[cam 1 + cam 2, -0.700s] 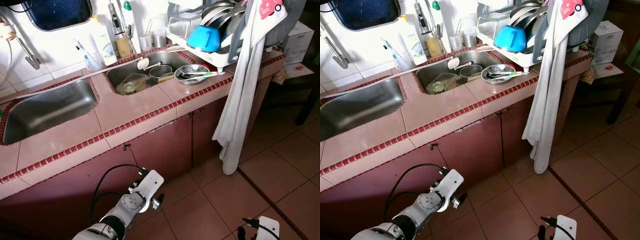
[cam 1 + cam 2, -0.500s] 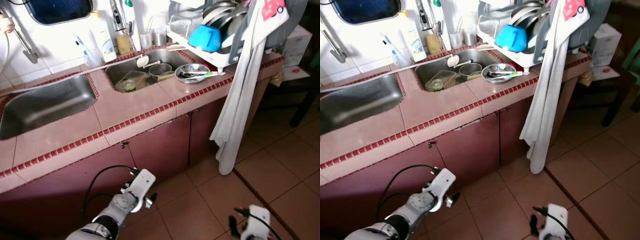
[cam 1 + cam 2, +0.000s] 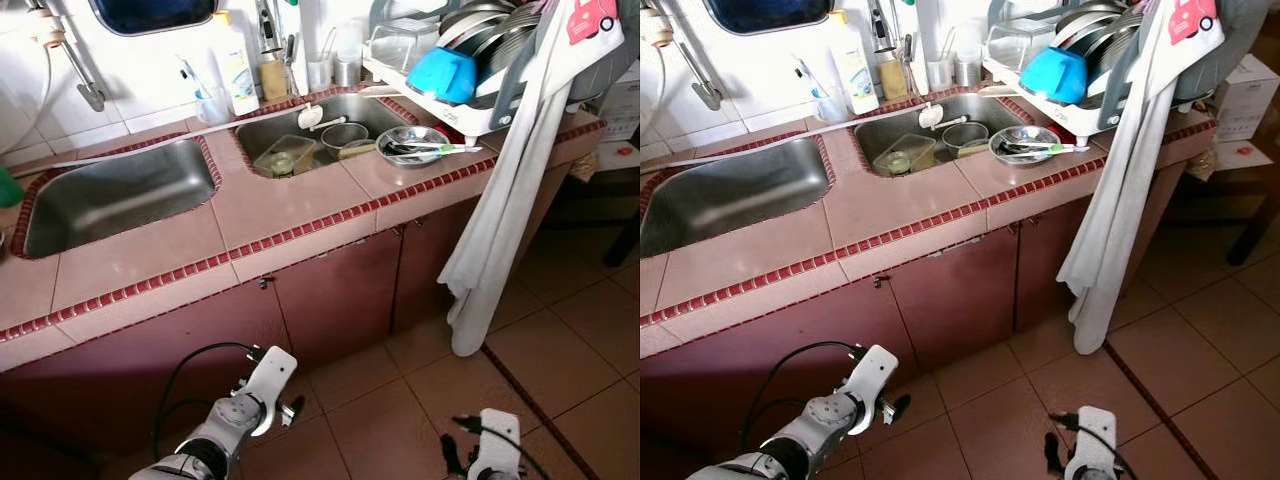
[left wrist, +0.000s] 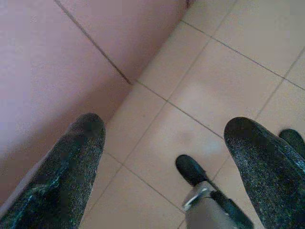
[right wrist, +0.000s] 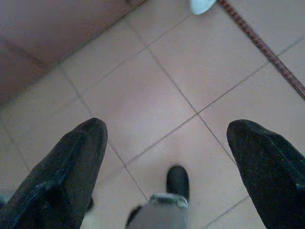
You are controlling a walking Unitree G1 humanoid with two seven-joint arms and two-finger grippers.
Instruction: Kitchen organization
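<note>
Item: kitchen worktop (image 3: 290,205), pink tile with a red mosaic edge, over dark red cupboard doors (image 3: 335,300).

Contents, as we see them:
- Large steel sink (image 3: 115,195) on our left, nothing in it.
- Small sink (image 3: 320,125) beside it, holding a clear plastic tub (image 3: 283,157), a steel cup (image 3: 343,137) and a white ladle (image 3: 315,117).
- Steel bowl (image 3: 410,146) on the tile just beside the small sink, with utensils lying across it.
- Dish rack (image 3: 470,70) at the far right end, stacked with plates and a blue bowl (image 3: 447,76).
- White cloth (image 3: 505,200) draped from the rack, hanging down past the cupboard towards the floor (image 3: 560,340).
- Soap bottle (image 3: 236,72) and jars along the wall.

Our left hand (image 4: 164,148) hangs low in front of the cupboard, fingers spread wide with nothing between them. Our right hand (image 5: 164,148) hangs over the floor tiles, likewise spread and carrying nothing.

Change against the earlier pictures: the whole scene has slid rightward and slightly up, so more of the large sink and the wall on our left is in frame. We read this as our own head turning or our body stepping, not the things moving; every dish keeps its place relative to the worktop. Both arms stay lowered.

Meaning for the task: we judge that we are still settling our stance, and the sorting of dishes has not begun.
</note>
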